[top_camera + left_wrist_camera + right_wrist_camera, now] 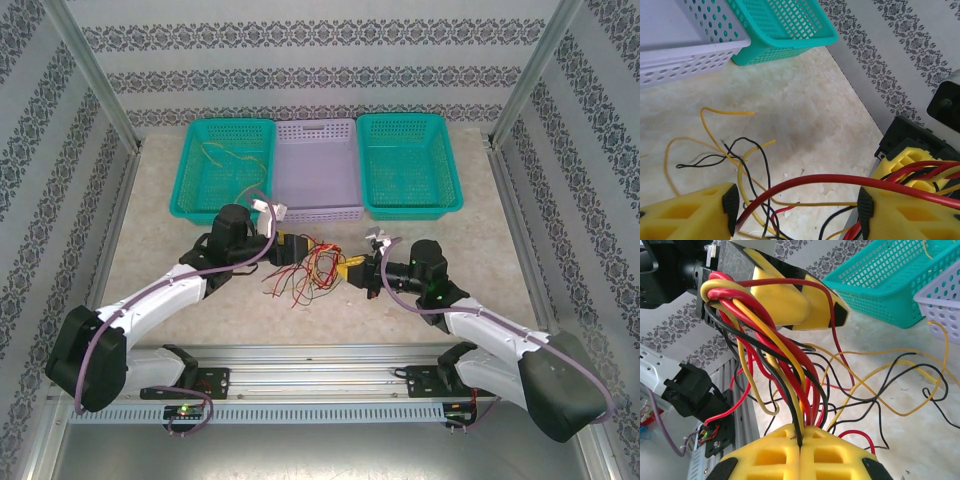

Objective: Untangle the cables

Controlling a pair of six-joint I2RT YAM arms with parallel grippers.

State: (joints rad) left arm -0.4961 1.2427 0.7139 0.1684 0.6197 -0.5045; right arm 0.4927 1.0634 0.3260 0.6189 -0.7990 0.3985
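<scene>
Reads as a robotics lab test cell. Evidence: booth of aluminium posts point(90, 75) and panels point(300, 70) papered in a repeating grey floral stripe, closing off a pale stone-look tabletop point(490, 260). Slotted aluminium rail point(320, 360) along the near edge, with left arm point(160, 295) and right arm point(490, 335) bolted on side by side. Teal basket point(200, 205), lilac basket point(330, 212) and second teal basket point(410, 208) lined up at the back. Loose thin cables point(305, 270) in yellow, red and black mid-table.

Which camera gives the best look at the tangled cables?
Right wrist view: the cables, red, yellow and black, run close up into the shut right gripper. Left wrist view shows loose ends on the table; top view, a small tangle.
</scene>
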